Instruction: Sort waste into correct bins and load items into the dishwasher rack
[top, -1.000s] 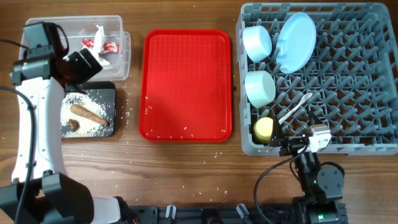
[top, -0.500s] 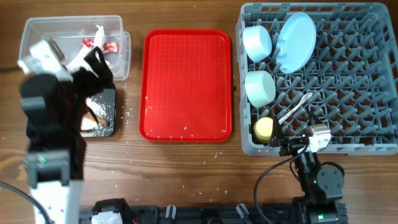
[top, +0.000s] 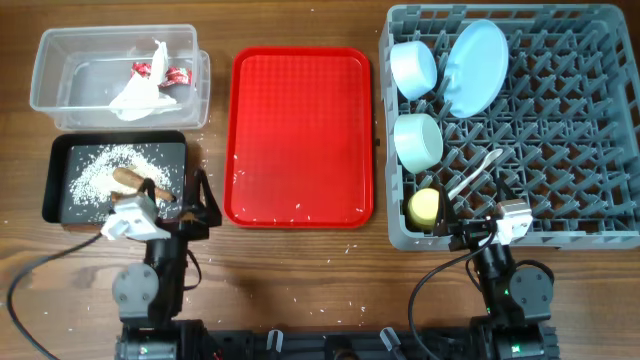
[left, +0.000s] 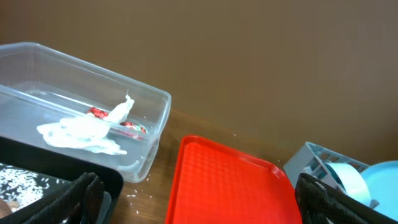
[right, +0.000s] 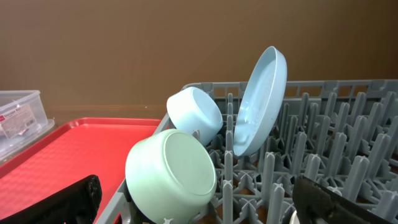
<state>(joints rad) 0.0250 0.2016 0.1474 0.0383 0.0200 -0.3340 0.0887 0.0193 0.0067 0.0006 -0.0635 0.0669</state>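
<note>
The clear tub holds the white tissue and red-and-white wrapper scraps; the tub also shows in the left wrist view. The black tray holds rice grains and the brown stick; the small lump is hidden. The grey rack holds the pale blue bowl, plate, mint bowl, yellow cup and white spoon. My left gripper is open and empty beside the black tray. My right gripper is open and empty at the rack's front edge.
The flat red tray lies between the bins and the rack, with a few rice grains on it. Stray grains lie on the wooden table near the trays. Both arm bases stand at the table's front edge.
My left arm has swung back from over the bins and is now moving above the table beside the black tray. The right arm has not moved.
</note>
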